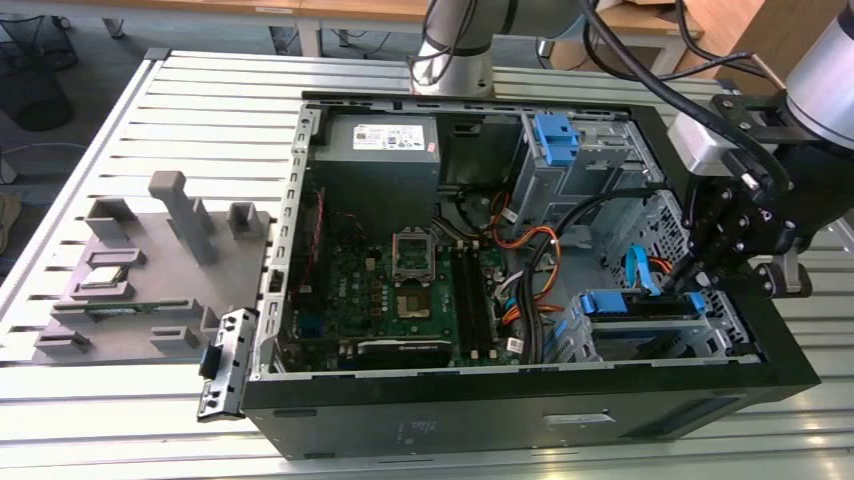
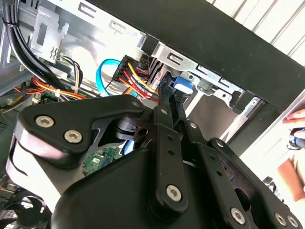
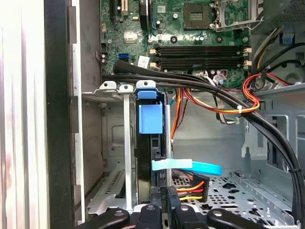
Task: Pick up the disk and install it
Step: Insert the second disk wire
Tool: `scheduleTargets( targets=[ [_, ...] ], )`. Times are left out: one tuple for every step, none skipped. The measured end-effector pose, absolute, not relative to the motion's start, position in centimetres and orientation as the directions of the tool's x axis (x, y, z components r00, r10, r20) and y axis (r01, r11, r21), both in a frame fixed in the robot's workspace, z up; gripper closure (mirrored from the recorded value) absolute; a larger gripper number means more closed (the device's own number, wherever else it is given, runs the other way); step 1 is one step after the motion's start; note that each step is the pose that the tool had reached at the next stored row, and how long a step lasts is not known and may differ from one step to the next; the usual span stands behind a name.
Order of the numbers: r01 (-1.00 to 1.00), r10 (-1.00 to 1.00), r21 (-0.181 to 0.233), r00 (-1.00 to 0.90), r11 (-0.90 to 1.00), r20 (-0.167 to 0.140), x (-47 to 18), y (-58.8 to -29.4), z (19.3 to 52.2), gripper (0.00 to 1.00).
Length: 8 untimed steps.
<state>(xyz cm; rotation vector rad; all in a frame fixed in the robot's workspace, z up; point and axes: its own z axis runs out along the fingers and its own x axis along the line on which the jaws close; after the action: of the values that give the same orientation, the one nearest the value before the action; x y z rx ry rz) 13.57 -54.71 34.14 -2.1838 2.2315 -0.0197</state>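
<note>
The disk [image 3: 145, 157] stands on edge in the drive cage [image 3: 110, 143] at the front of the open computer case, its blue frame [image 3: 151, 119] showing at the top. In the exterior view the disk [image 1: 638, 303] sits low in the case's right corner. My gripper [image 3: 162, 196] is at the disk's near end, fingers drawn close together, beside the blue data cable [image 3: 190, 166] and a power plug. In the second wrist view my gripper [image 2: 169, 93] reaches the blue frame [image 2: 183, 86]. I cannot tell whether the fingers clamp the disk or only touch it.
Thick black cables [image 3: 228, 102] and orange wires cross above the cage. The motherboard [image 1: 414, 280], a grey power-supply box [image 1: 380, 140] and a bare blue bracket [image 1: 554, 135] fill the case. A grey fixture plate [image 1: 134, 270] lies at the exterior view's left. A person's hand [image 2: 295, 125] is outside the case.
</note>
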Motion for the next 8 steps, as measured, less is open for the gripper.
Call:
scheduleTargets(
  targets=[
    [-1.000,-1.000,-0.025,-0.019,0.019,-0.005,13.50,-54.71,34.14,0.82],
    [-0.999,-1.000,-0.027,-0.017,0.017,-0.005,13.40,-54.71,34.14,0.82],
    [-0.999,-1.000,-0.029,-0.015,0.015,-0.005,13.29,-54.72,34.14,0.82],
    [-0.999,-1.000,-0.031,-0.014,0.014,-0.005,13.17,-54.73,34.13,0.82],
    [-0.999,-1.000,-0.034,-0.012,0.012,-0.005,13.05,-54.74,34.12,0.82],
    [-0.999,-1.000,-0.036,-0.011,0.011,-0.005,12.95,-54.75,34.11,0.82],
    [-0.999,-1.000,-0.039,-0.009,0.009,-0.005,12.86,-54.75,34.10,0.82],
    [-0.999,-1.000,-0.041,-0.007,0.007,-0.005,12.79,-54.76,34.09,0.82]
  ],
)
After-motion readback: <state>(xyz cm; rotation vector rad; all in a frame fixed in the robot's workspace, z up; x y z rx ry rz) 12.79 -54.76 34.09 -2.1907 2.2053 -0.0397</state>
